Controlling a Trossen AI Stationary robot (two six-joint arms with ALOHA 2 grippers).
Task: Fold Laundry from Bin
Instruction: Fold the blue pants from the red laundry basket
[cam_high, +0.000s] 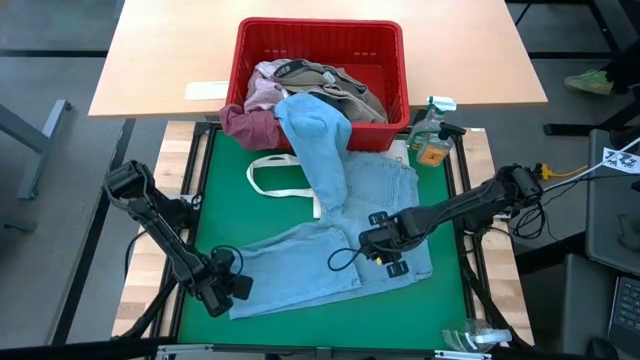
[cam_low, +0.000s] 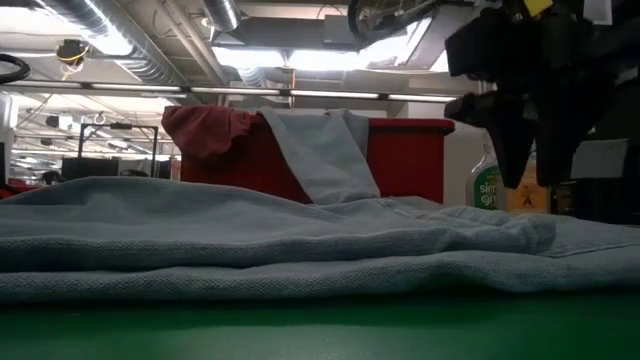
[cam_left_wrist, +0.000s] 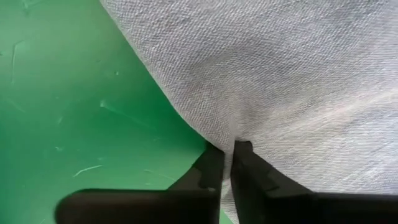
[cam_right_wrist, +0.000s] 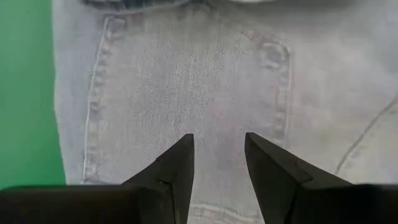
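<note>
My left gripper (cam_left_wrist: 227, 149) is clamped on the near-left hem of the light blue jeans (cam_high: 340, 225) spread on the green desk (cam_high: 215, 190), while my right gripper (cam_right_wrist: 217, 152) hovers apart above their back pocket, near of the red bin (cam_high: 320, 35).

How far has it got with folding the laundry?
Early days. Done: light blue jeans are mostly out on the green mat, one leg draped over the red bin rim. In hand: the left gripper is pinching the jeans' edge; the right gripper hovers open above a back pocket. Left: no fold made, and the other clothes sit in the bin.
</note>
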